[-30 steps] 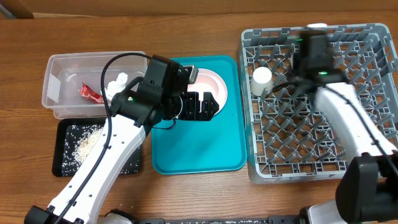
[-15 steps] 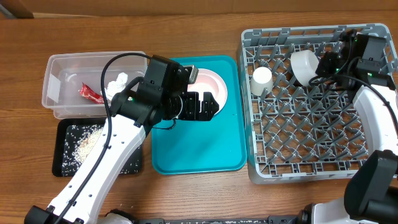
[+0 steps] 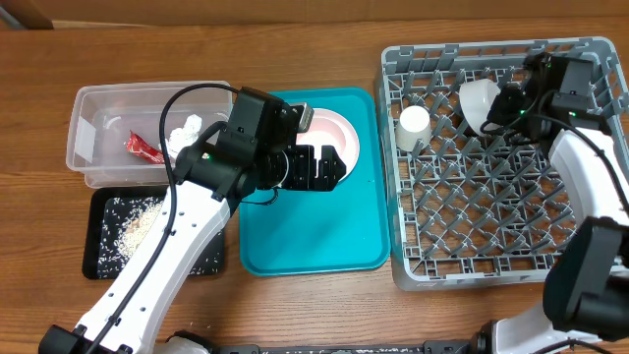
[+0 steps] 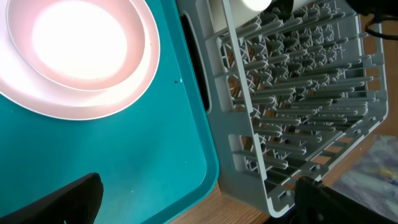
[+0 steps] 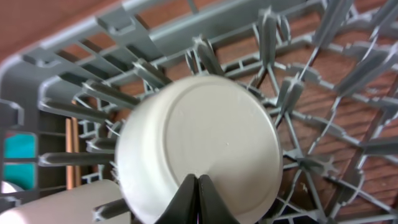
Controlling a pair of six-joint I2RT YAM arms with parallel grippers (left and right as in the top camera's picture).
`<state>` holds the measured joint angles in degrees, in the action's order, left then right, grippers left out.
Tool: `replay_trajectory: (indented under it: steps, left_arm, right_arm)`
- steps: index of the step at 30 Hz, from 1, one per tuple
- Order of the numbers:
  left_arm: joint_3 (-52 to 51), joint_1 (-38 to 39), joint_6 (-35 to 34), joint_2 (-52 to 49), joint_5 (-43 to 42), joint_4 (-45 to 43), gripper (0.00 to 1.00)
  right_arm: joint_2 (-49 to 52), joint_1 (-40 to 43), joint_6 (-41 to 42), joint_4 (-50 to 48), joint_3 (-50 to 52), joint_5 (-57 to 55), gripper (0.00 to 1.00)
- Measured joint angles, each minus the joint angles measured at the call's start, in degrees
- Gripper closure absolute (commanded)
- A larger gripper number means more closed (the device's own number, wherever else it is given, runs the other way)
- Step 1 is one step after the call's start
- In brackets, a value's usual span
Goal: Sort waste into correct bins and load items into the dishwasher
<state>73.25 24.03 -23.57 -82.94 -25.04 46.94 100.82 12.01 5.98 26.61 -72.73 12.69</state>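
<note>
The wrapper and tissue are binned, the rice in the black tray, the cup racked — right gripper, fingers pinched together, is at the racked white bowl. The pink plate lies ahead of the wide-spread left gripper, not yet loaded.

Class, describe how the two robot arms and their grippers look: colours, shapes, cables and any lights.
The left arm and right arm have smooth white links, boxy black joint housings, loose black cables and a small green light. The left gripper is black with two blocky fingers; the right gripper has dark tapering fingers.
</note>
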Motion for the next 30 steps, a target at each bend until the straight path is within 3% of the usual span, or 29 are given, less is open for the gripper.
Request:
replay_trajectory:
  steps: [19,26,28,30]
  left_arm:
    - [-0.02,0.0,0.0,0.0,0.0,0.0,0.0]
    - [0.0,0.0,0.0,0.0,0.0,0.0,0.0]
    - [0.0,0.0,0.0,0.0,0.0,0.0,0.0]
    - [0.0,0.0,0.0,0.0,0.0,0.0,0.0]
  right_arm:
    - [0.61,-0.02,0.02,0.46,-0.04,10.25,0.96]
    - [-3.04,-0.33,0.09,4.76,-1.49,10.78,0.95]
    - [-5.57,-0.92,0.22,6.32,-1.66,10.82,0.88]
    - [-8.63,-2.21,0.59,8.37,-2.19,11.02,0.7]
